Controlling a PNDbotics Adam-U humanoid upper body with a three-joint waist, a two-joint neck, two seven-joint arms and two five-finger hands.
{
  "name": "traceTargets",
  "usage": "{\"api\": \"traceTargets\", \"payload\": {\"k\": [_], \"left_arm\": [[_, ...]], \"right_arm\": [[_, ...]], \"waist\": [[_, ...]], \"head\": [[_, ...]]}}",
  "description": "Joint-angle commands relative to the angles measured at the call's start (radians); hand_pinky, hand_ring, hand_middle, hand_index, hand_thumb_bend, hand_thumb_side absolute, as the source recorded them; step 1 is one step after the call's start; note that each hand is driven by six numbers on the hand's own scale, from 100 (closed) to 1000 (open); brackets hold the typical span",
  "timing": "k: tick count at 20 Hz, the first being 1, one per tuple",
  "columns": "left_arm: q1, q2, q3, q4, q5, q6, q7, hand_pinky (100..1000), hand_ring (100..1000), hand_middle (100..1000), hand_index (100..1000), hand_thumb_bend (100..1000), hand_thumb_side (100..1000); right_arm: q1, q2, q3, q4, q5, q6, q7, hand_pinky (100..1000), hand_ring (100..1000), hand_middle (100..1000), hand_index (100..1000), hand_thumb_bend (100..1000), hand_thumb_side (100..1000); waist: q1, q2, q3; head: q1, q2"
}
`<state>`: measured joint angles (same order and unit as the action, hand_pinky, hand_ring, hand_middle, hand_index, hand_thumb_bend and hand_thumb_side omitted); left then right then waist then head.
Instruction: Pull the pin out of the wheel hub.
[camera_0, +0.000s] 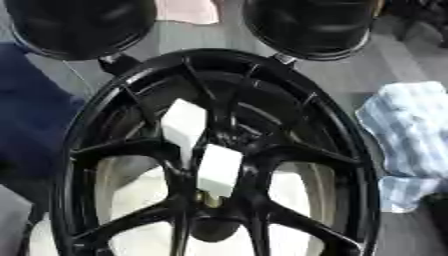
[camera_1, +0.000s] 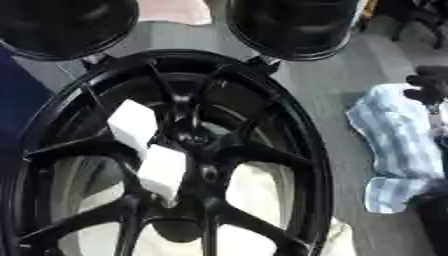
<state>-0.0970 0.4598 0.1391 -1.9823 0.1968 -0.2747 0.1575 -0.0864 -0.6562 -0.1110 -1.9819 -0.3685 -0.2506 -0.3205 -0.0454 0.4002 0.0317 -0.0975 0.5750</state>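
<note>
A black spoked wheel (camera_0: 341, 130) fills the middle of both views. Two white block-shaped pieces stick up at its hub: an upper one (camera_0: 183, 125) and a lower one (camera_0: 218, 170), touching at a corner. Just under the lower block a small brass-coloured spot (camera_0: 210, 200) shows at the hub. Which piece is the pin I cannot tell. A knobby black shape (camera_1: 429, 84) at the right edge, over the striped cloth, looks like my right hand, well apart from the wheel. My left hand shows in neither view.
Two big black rounded bodies (camera_0: 83, 25) (camera_0: 311, 25) sit just beyond the wheel's far rim. A blue-and-white striped cloth (camera_0: 411, 140) lies to the right, dark blue fabric (camera_0: 26, 115) to the left, and white sheeting (camera_0: 140, 200) under the spokes.
</note>
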Motion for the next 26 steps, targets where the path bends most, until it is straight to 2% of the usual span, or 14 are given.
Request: {"api": "traceTargets", "payload": {"k": [1, 6, 10, 12, 14, 18, 23, 26], "left_arm": [[0.000, 0.038, -0.003, -0.018, -0.003, -0.002, -0.007, 885, 807, 669, 770, 132, 703], [0.004, 0.046, -0.011, -0.018, 0.020, -0.003, -0.019, 884, 808, 672, 771, 135, 697], [0.009, 0.041, -0.011, -0.018, 0.037, -0.002, -0.028, 884, 808, 673, 771, 137, 694], [0.009, 0.043, -0.011, -0.018, 0.044, -0.002, -0.032, 884, 808, 673, 771, 138, 691], [0.011, 0.046, -0.010, -0.018, 0.052, -0.002, -0.034, 884, 808, 673, 771, 139, 690], [0.011, 0.061, -0.013, -0.018, 0.067, 0.000, -0.041, 883, 809, 673, 772, 139, 686], [0.013, 0.098, -0.016, -0.018, 0.066, -0.007, -0.052, 881, 809, 672, 773, 135, 678], [0.012, 0.131, -0.019, -0.018, 0.049, -0.018, -0.054, 880, 809, 673, 776, 133, 666]], "right_arm": [[0.003, -0.020, -0.009, -0.018, -0.004, 0.007, 0.002, 752, 763, 705, 595, 283, 437], [0.014, -0.017, -0.003, -0.018, -0.013, 0.024, 0.007, 752, 763, 706, 595, 289, 433], [0.006, -0.016, 0.004, -0.018, -0.024, 0.037, 0.015, 753, 764, 707, 596, 287, 431], [0.003, -0.020, 0.007, -0.018, -0.029, 0.040, 0.018, 753, 764, 707, 596, 286, 430], [-0.003, -0.029, 0.009, -0.018, -0.036, 0.040, 0.023, 753, 764, 707, 597, 283, 429], [-0.005, -0.042, 0.008, -0.018, -0.049, 0.040, 0.028, 754, 764, 708, 598, 280, 428], [-0.003, -0.044, 0.007, -0.018, -0.055, 0.043, 0.030, 755, 764, 708, 598, 279, 429], [0.000, -0.044, 0.008, -0.018, -0.053, 0.044, 0.032, 755, 764, 707, 597, 281, 428]], "waist": [[0.007, -0.028, 0.000], [0.031, -0.063, -0.016], [0.047, -0.080, -0.017], [0.052, -0.088, -0.017], [0.055, -0.097, -0.019], [0.065, -0.113, -0.026], [0.072, -0.117, -0.030], [0.073, -0.117, -0.030]], "head": [[-0.007, 0.040], [-0.038, 0.121], [-0.081, 0.174], [-0.102, 0.190], [-0.108, 0.194], [-0.091, 0.192], [-0.073, 0.149], [-0.073, 0.135]]}}
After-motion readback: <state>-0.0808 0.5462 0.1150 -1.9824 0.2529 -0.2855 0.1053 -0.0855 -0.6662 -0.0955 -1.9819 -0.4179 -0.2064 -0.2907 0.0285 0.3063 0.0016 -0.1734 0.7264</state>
